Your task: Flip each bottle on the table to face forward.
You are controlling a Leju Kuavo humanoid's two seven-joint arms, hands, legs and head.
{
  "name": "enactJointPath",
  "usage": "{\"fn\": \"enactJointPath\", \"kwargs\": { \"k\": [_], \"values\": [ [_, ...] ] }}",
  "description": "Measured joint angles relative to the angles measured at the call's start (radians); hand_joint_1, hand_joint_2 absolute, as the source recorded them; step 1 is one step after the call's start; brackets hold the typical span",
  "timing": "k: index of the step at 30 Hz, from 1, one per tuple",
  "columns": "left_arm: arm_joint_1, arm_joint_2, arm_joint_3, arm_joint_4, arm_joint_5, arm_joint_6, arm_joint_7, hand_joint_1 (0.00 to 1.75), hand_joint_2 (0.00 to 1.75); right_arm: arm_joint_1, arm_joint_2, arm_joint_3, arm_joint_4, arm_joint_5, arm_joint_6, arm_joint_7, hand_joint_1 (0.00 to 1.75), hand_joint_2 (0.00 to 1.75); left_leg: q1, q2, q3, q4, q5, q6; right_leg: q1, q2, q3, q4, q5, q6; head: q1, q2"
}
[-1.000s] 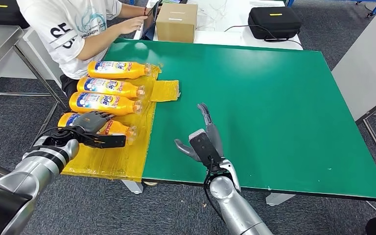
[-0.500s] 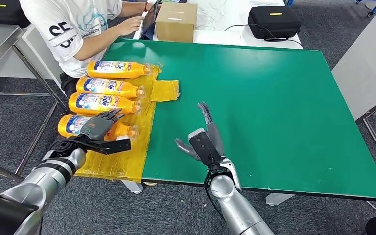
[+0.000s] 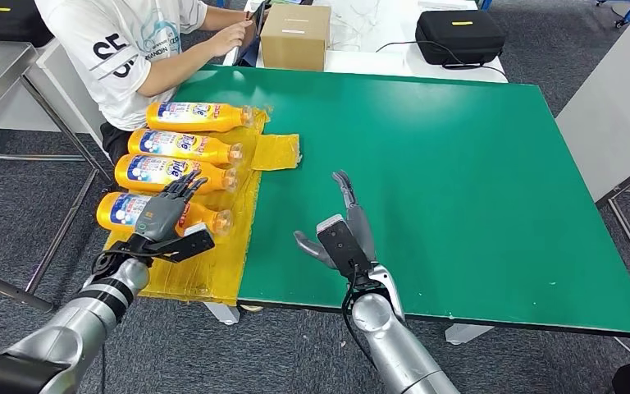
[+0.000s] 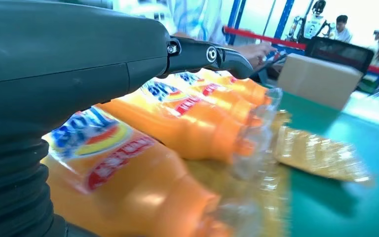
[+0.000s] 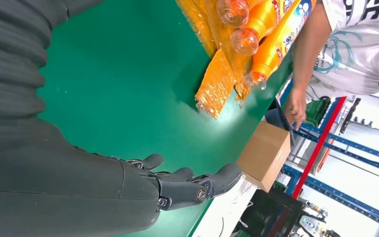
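Note:
Several orange bottles lie side by side on yellow plastic wrap (image 3: 205,271) at the left end of the green table (image 3: 459,180), caps pointing toward the table's middle. My left hand (image 3: 164,217) is over the nearest bottle (image 3: 121,210) with its fingers stretched toward the neighbouring bottle (image 3: 156,171), holding nothing. The left wrist view has that hand (image 4: 79,64) just above the nearest bottle (image 4: 128,182). My right hand (image 3: 340,234) hovers open over bare green near the front edge. In the right wrist view its fingers (image 5: 192,185) are spread above the table.
A loose piece of yellow wrap (image 3: 276,152) lies beside the bottle caps. A person in a white shirt (image 3: 131,49) sits at the table's far left corner. Behind the table stand a cardboard box (image 3: 295,37) and a black case (image 3: 459,37).
My left hand has slid forward over the nearest bottle and turned its fingers toward the neighbouring one. The right hand has not moved.

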Motion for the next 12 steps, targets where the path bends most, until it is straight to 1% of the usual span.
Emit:
{"fn": "enactJointPath", "kwargs": {
  "k": [1,2,3,5,7,10,11,12],
  "values": [
    [0.007,-0.004,0.014,-0.010,0.020,-0.024,-0.009,0.00,1.75,0.001,0.000,0.000,0.000,0.000,0.000,0.000,0.00,1.75,0.000,0.000,0.000,0.000,0.000,0.000,0.000,0.000,0.000,0.000,0.000,0.000,0.000,0.000],
    [0.021,-0.010,0.038,-0.032,0.063,-0.073,-0.020,0.00,1.75,0.002,0.000,0.000,0.000,-0.002,0.000,0.000,0.00,1.75,0.000,0.000,0.000,0.000,0.000,0.000,0.000,0.000,0.000,0.000,0.000,0.000,0.000,0.000],
    [0.040,-0.018,0.069,-0.062,0.117,-0.133,-0.032,0.00,1.75,0.004,0.000,0.000,0.000,-0.003,0.000,0.000,0.00,1.75,0.000,0.000,0.000,0.000,0.000,0.000,0.000,0.000,0.000,0.000,0.000,0.000,0.000,0.000],
    [0.088,-0.043,0.147,-0.154,0.287,-0.299,-0.047,0.00,1.75,0.007,0.001,0.000,-0.002,-0.010,-0.003,-0.002,0.00,1.75,0.000,0.000,0.000,0.000,0.000,0.000,0.000,0.000,0.000,0.000,0.000,0.000,0.000,0.000],
    [0.120,-0.067,0.197,-0.222,0.424,-0.411,-0.049,0.00,1.75,0.011,0.002,0.000,-0.006,-0.017,-0.011,-0.005,0.00,1.75,0.000,0.000,0.000,0.000,0.000,0.000,0.000,0.000,-0.001,0.000,0.000,0.000,0.000,0.000],
    [0.146,-0.111,0.239,-0.274,0.517,-0.493,-0.049,0.00,1.75,0.020,0.009,0.000,-0.025,-0.024,-0.027,-0.009,0.00,1.75,0.000,0.000,0.000,0.000,0.000,0.000,0.000,0.000,0.000,0.000,0.000,0.000,0.000,0.000],
    [0.155,-0.130,0.251,-0.292,0.534,-0.508,-0.046,0.00,1.75,0.024,0.012,-0.001,-0.034,-0.026,-0.031,-0.010,0.00,1.75,0.000,0.000,-0.001,0.000,0.000,0.000,0.000,0.000,0.000,0.000,0.000,0.000,0.000,0.000],
    [0.159,-0.140,0.257,-0.300,0.541,-0.514,-0.044,0.00,1.75,0.027,0.013,-0.001,-0.039,-0.028,-0.033,-0.010,0.00,1.75,0.000,0.000,-0.001,0.000,-0.001,0.000,0.000,0.000,0.000,0.000,0.000,0.000,0.000,0.000]
  ]
}}
